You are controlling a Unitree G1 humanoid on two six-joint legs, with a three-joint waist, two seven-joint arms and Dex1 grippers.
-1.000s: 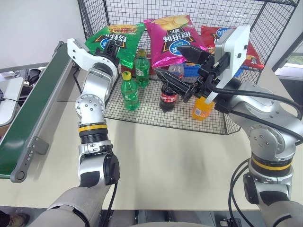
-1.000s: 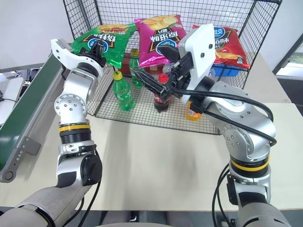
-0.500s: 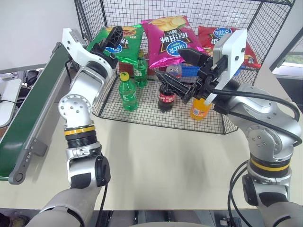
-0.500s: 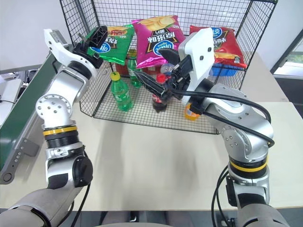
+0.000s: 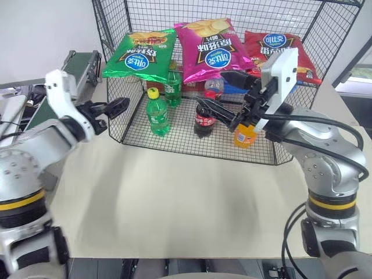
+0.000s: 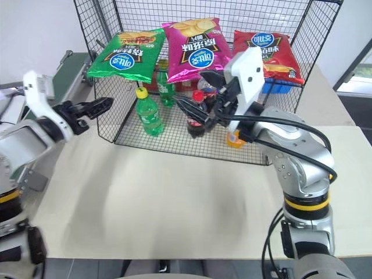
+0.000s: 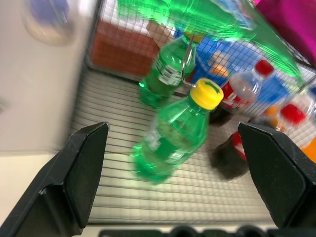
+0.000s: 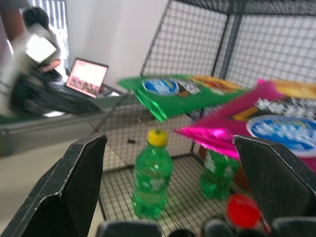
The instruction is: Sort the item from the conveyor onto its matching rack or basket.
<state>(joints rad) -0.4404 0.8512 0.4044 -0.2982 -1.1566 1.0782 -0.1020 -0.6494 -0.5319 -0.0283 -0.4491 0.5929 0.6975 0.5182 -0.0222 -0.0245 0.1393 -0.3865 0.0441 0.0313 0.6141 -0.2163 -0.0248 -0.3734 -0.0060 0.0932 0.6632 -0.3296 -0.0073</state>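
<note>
One green crisp bag (image 5: 139, 53), lying flat on the upper shelf of the black wire rack (image 5: 192, 142), at its left end, just beside a magenta bag (image 5: 210, 49), with a red bag (image 5: 278, 49) further right. No gripper touching it. Placing step judged done, retreat phase in hand (bag seated with its near edge overhanging the shelf front a little).

Below, on the rack's lower floor: two green bottles, the nearer one yellow-capped (image 5: 157, 111), a dark cola bottle with a red cap (image 5: 205, 120), an orange bottle (image 5: 246, 132) partly hidden by the right arm. Blue crate (image 5: 235, 87) glimpsed behind them.

Left gripper (image 5: 108, 108) hanging outside the rack's left wall, fingers spread wide, nothing between them. Right gripper (image 5: 216, 96) poised at the rack front over the cola bottle, fingers (image 8: 86, 185) parted and empty as well. Conveyor (image 5: 78, 65) at far left, mostly hidden behind the left arm; whether another item waits on it, impossible to tell.

Next move, as a judgement: swing the left arm clear of the mesh wall and back toward the belt end, ready for a fresh pick.

Writing: round blue logo with white lettering on all three bags, plus large white Chinese characters, too small to read with confidence. Bottle labels illegible.
</note>
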